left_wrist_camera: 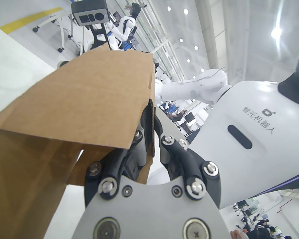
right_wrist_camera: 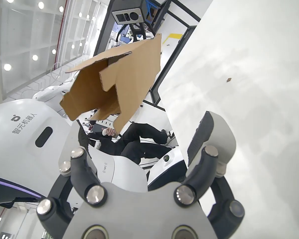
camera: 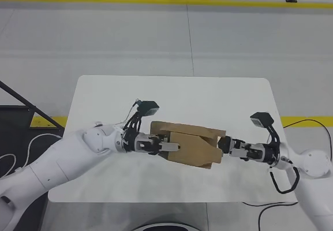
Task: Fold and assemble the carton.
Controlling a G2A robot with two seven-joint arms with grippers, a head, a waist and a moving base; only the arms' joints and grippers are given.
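Your carton [camera: 190, 143] is part-opened over the middle of the desk [camera: 212, 95], a brown sleeve with its end flaps loose, and it seems lifted clear of the surface. The left hand [left_wrist_camera: 150, 128] is clamped on the edge of one wall at one end, probably so the flaps have room to swing. At the other end the right hand [right_wrist_camera: 144, 135] sits just short of the loose flaps, fingers spread and gripping nothing. That placing suits pushing a flap inward next. Mind the thin single-edge grip: the carton could twist when you press.
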